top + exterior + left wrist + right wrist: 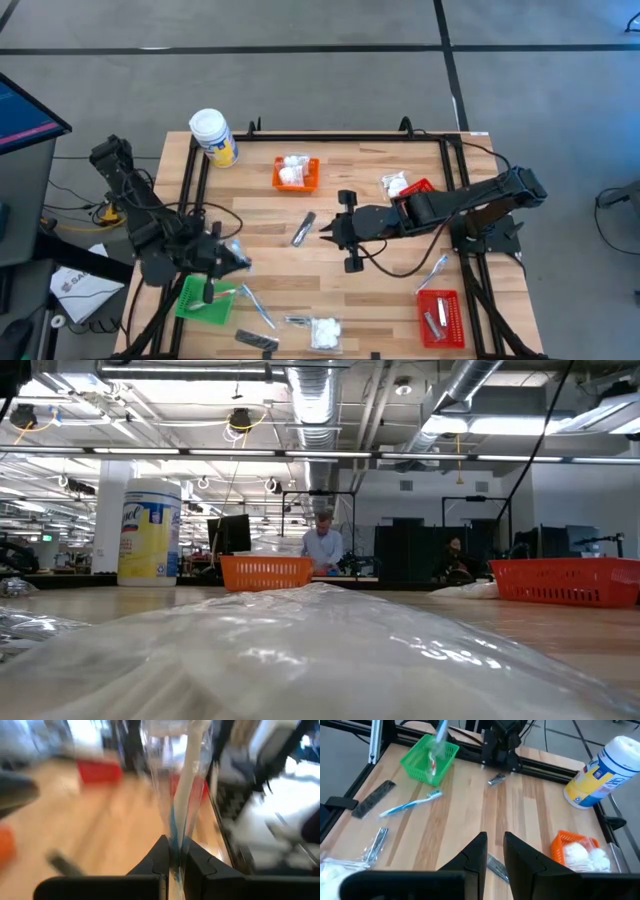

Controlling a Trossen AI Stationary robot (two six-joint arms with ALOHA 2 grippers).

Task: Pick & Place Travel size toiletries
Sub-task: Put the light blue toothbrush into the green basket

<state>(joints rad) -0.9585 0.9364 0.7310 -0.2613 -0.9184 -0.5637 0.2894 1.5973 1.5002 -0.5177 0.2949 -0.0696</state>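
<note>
My left gripper (175,862) (232,258) hovers just beyond the far right corner of the green mesh basket (205,298) (430,757), shut on a thin clear-wrapped stick (186,795) (437,742). My right gripper (495,851) (330,232) hovers mid-table, its fingers slightly open and touching nothing. It is over a silvery sachet (303,228) (496,866) lying flat on the wood. Other toiletries lie flat near the near edge: a blue toothbrush stick (410,805), a dark sachet (374,799), a silvery sachet (377,844) and a white packet (325,332). My left gripper pinches the clear-wrapped stick between its two fingers near one end (176,851). The stick runs straight out beyond the fingertips, lifted clear of the table. In the right wrist view its lower end (432,767) hangs over the green basket.
The yellow-labelled jar (213,137) stands at the far left corner. An orange basket (296,172) holds white packets. One red basket (415,190) sits under my right arm, another (440,318) at the near right corner. A clear-wrapped packet (320,650) fills the low view.
</note>
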